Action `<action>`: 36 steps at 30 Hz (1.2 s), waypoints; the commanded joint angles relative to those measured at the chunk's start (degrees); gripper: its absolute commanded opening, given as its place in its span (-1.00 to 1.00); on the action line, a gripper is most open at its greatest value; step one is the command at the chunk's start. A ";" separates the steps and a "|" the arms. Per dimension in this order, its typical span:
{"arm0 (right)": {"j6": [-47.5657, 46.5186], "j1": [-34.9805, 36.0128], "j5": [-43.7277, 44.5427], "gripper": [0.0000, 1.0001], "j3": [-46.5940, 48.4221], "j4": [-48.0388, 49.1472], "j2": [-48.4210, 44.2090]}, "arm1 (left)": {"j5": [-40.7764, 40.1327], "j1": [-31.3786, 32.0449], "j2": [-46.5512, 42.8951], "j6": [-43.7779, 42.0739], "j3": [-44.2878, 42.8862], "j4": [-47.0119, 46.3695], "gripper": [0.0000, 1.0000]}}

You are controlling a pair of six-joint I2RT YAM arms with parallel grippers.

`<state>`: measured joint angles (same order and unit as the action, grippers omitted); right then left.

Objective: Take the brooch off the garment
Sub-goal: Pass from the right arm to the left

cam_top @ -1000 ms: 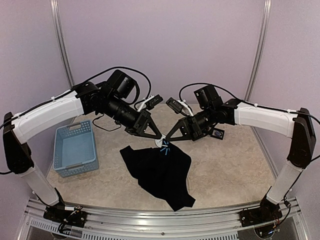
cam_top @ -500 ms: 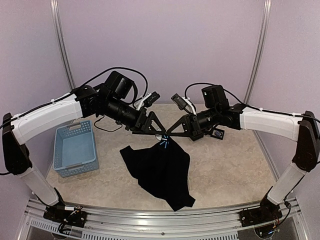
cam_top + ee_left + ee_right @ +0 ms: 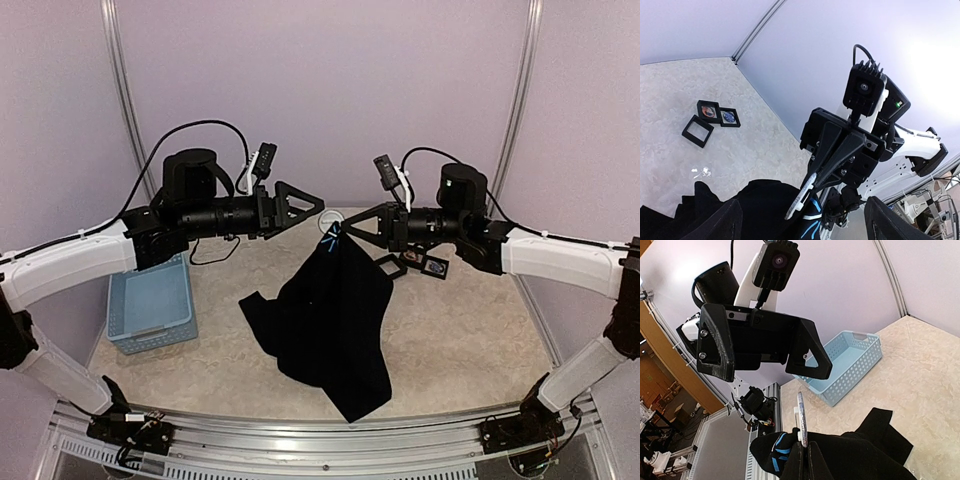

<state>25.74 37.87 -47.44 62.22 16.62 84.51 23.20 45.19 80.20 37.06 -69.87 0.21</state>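
Beige table (image 3: 470, 320), blue basket (image 3: 148, 340), garment (image 3: 335, 320), 3 frames (image 3: 411, 258)

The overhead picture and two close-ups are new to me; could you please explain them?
Two robot arms work at a table. The overhead view is from a fixed camera; each close-up is from a camera on one wrist. On the table lie a light-blue basket and small black frames. The right gripper is shut on the neck of the black garment, holding it up; the pale disc there is probably the brooch. The left gripper is open and empty.
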 commanded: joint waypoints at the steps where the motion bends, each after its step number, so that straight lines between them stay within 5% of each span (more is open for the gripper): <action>1: 5.65 -0.31 3.06 -1.00 -2.48 11.46 -1.67 | 0.18 0.82 2.65 5.29 2.24 -10.81 0.66; 14: 10.80 -0.32 4.17 -1.00 -3.77 18.25 -1.04 | 2.84 2.10 5.96 6.94 1.96 -11.37 0.44; 23: 12.78 -0.27 3.86 -1.00 -3.71 19.32 -0.01 | 5.03 2.34 6.54 6.74 1.65 -10.67 -0.14; 36: 16.12 -0.34 -1.05 -1.00 -2.79 21.13 2.92 | 4.40 2.36 6.20 6.13 1.54 -11.11 -0.59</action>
<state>40.05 37.85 -45.30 58.98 34.17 86.04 27.42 47.09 86.11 44.12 -67.99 -10.07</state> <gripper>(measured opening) 0.032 0.234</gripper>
